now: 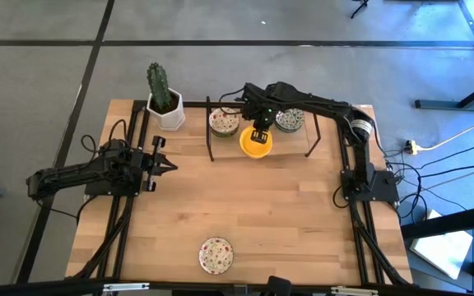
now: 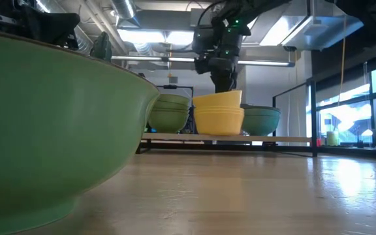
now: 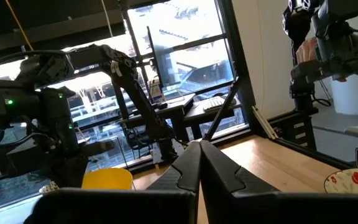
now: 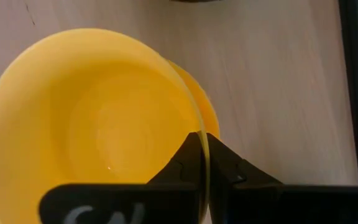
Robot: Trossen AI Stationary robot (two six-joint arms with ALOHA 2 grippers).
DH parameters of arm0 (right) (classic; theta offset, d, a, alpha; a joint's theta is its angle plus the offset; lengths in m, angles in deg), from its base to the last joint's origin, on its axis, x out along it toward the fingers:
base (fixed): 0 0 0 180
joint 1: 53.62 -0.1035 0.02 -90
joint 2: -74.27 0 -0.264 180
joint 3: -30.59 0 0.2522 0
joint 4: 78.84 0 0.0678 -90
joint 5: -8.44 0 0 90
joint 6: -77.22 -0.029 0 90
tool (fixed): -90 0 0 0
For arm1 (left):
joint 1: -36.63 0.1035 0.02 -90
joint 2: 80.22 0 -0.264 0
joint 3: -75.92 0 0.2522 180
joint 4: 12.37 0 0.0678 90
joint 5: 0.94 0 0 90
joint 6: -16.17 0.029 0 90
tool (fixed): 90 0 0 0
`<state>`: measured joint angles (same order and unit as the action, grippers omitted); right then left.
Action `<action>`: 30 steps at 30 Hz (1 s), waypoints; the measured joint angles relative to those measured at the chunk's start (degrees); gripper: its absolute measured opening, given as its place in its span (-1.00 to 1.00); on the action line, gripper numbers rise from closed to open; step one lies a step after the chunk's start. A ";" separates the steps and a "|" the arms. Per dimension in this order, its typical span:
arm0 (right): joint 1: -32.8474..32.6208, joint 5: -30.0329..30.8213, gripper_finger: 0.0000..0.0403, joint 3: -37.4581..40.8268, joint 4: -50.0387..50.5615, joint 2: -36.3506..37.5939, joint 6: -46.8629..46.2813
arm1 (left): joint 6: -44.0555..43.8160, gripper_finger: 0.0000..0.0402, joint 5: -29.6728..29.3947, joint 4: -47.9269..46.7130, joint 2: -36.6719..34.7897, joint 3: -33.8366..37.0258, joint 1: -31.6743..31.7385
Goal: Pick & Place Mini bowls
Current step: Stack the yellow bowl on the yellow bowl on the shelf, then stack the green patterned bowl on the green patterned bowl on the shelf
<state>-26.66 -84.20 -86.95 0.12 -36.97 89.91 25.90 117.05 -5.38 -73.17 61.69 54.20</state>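
Tabletop (image 1: pixel 286 214) of pale wooden planks, edged by a dark metal frame, fills most of the high view. Right arm (image 1: pixel 319 103), dark and jointed, reaches from its base at the table's right edge across the far side toward the centre. Left arm (image 1: pixel 81 174), dark too, lies low along the left side, waiting well apart from the bowls. Low dark rack (image 1: pixel 311 146) spans the far middle of the table. White hexagonal pot with a green cactus (image 1: pixel 165 100) stands at the far left corner, just beside the rack. Stack of plain yellow round bowls (image 1: pixel 255 146) sits near the rack's front, between a white red-speckled bowl stack (image 1: pixel 223 123) and a green-grey patterned bowl stack (image 1: pixel 290 120); green outsides on both of these in the low view. Topmost yellow bowl (image 4: pixel 92 118) tilted and lifted at 1 side above the yellow bowl beneath (image 2: pixel 219 121). Right gripper (image 4: pixel 204 152) directly over the yellow stack, fingers pinched tight on the rim of that topmost bowl, 1 finger inside, 1 outside. Left gripper (image 3: pixel 199 163) clenched on nothing, fingertips meeting, aimed toward the table's middle. Single white bowl with red floral speckles (image 1: pixel 216 255) alone near the front edge, well apart from the rest, looming large and green-sided in the low view.
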 joint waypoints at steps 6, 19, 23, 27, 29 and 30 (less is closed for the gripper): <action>0.16 -0.02 -0.96 0.01 -0.32 -0.11 -0.45 | 0.01 -0.98 0.00 0.00 0.00 0.00 0.01; 0.52 4.96 -0.40 3.96 -0.80 -0.04 -1.89 | -0.17 -0.98 0.00 0.00 0.00 0.00 -0.01; 0.50 4.59 -0.21 3.55 -1.42 0.06 -0.61 | -0.09 -0.98 0.00 0.00 0.00 0.00 0.00; 0.52 4.68 -0.09 0.63 0.16 0.59 -0.74 | -0.02 -0.98 0.00 0.00 0.00 0.00 0.01; 0.51 4.66 -0.06 -1.61 2.47 0.69 -1.50 | -0.02 -0.98 0.00 0.00 0.00 0.00 -0.01; 0.50 4.64 -0.05 -2.92 3.95 0.79 -1.89 | -0.02 -0.98 0.02 0.00 0.00 0.00 -0.01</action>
<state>-26.16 -79.55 -89.88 4.08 -36.18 88.02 25.88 117.07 -5.38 -73.17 61.69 54.19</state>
